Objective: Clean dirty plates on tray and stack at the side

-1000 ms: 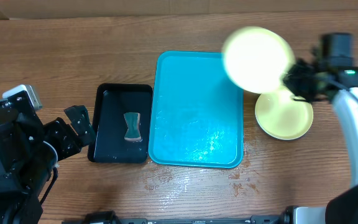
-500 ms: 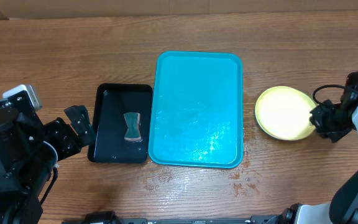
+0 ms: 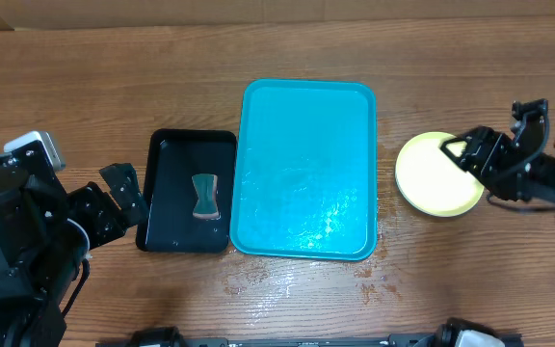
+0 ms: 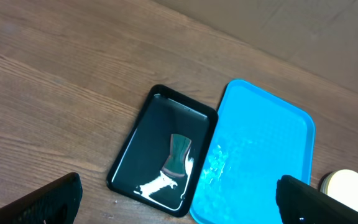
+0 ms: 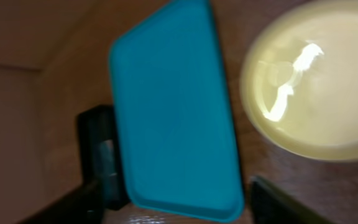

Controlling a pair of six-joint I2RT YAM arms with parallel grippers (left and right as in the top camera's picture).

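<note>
The table is brown wood-grain, with the grain running left to right in the overhead view. Three things lie on it in a row. The black tub sits left of centre, its long side running front to back. Just beside it on the right, edges nearly touching, lies the turquoise tray, larger and set the same way. Right of the tray and apart from it rests a pale yellow plate; whether others lie under it cannot be told. Small wet spots glint on the wood by the tray's near edge.
</note>
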